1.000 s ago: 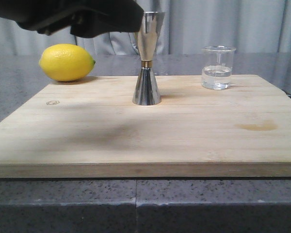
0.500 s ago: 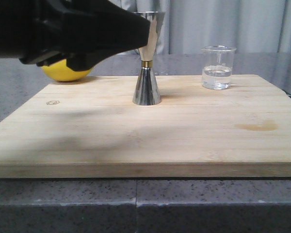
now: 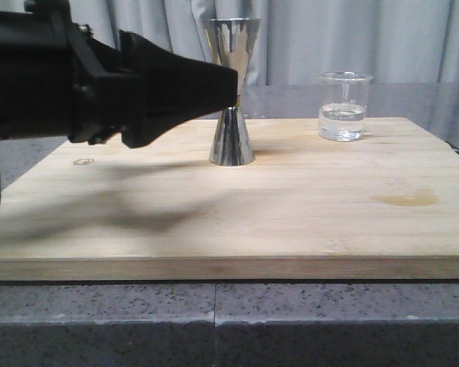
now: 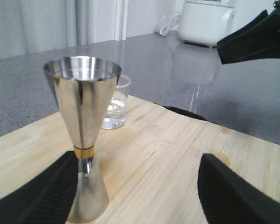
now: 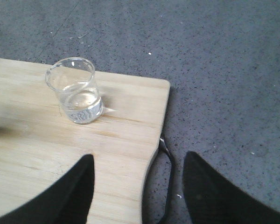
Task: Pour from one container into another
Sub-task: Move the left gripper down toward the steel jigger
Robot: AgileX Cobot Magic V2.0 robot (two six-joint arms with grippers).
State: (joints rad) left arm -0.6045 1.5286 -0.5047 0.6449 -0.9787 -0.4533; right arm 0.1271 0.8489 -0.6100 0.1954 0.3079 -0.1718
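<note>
Glossy steel jigger, clear glass beaker

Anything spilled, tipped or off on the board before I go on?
Only a small amber stain on the wooden board, toward its right front. It looks like an old mark or dried drip. The jigger and beaker both stand upright, water inside the beaker.

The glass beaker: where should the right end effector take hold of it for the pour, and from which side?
Grip the glass beaker around its straight wall, above the liquid and below the rim. It stands upright near the cutting board far right corner with nothing beside it, so a level approach from the right, fingers either side, looks best, leaving the lip free.
</note>
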